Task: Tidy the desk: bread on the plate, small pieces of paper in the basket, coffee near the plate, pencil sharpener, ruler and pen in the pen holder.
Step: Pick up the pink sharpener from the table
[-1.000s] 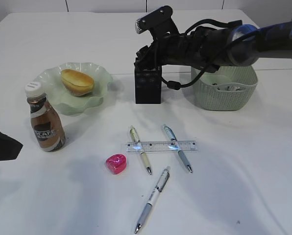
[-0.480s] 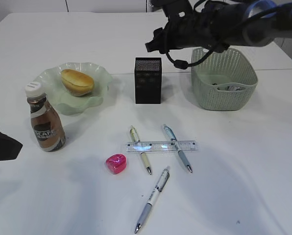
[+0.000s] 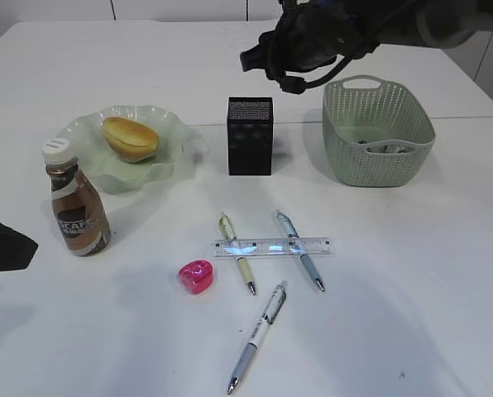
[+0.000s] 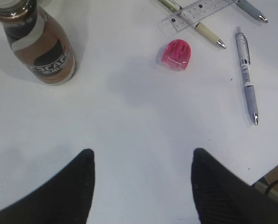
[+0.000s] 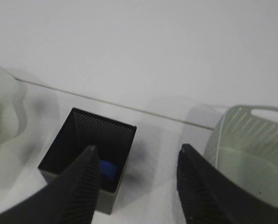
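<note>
Exterior view is showing bread (image 3: 131,138) sitting on the plate (image 3: 168,124) and coffee (image 3: 77,209) beside it near the worktop's left edge; paper is lying in the basket (image 3: 379,149). Ruler (image 3: 271,246), three pens (image 3: 236,251) and a pink sharpener (image 3: 196,275) are waiting mid-worktop. Something blue is lying in the holder (image 5: 85,154). Both hands, left (image 4: 141,161) and right (image 5: 136,163), are hanging spread and empty.

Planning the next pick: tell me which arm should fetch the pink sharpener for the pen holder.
Left, probably. The left gripper hangs open over bare desk near the pink sharpener, while the right gripper is raised near the pen holder, open and empty.
</note>
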### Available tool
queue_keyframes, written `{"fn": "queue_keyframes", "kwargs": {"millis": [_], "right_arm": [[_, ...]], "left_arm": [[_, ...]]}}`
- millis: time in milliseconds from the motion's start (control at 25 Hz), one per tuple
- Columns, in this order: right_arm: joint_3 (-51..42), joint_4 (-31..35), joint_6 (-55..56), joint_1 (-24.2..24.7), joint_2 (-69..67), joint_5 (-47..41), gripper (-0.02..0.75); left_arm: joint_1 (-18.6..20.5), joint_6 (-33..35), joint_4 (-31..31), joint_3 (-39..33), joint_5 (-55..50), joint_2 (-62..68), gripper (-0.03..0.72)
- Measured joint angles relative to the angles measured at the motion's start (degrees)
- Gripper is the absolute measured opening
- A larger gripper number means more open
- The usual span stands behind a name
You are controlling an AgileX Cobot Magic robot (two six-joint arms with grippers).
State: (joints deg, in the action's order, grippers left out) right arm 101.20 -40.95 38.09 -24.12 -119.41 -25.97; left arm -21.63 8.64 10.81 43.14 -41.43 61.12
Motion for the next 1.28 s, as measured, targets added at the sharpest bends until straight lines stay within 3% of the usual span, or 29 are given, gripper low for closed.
{"fn": "queue_keyframes", "kwargs": {"millis": [320, 520, 760, 1280], "right_arm": [[0.0, 10.6, -7.8, -3.3, 0.6, -10.9, 0.426], [0.0, 24.5, -21.1, -3.5, 1.2, -19.5, 0.426], [0.0, 34.2, -30.5, -3.5, 5.5, -25.4, 0.426], [0.0, 38.5, -34.2, -3.5, 13.9, -40.9, 0.426]], "left_arm": [[0.0, 0.0, 0.0, 0.0, 0.0, 0.0, 0.456], [0.0, 0.0, 0.0, 0.0, 0.0, 0.0, 0.456], [0.0, 0.0, 0.0, 0.0, -0.3, 0.0, 0.456], [0.0, 0.0, 0.1, 0.0, -0.7, 0.0, 0.455]]}}
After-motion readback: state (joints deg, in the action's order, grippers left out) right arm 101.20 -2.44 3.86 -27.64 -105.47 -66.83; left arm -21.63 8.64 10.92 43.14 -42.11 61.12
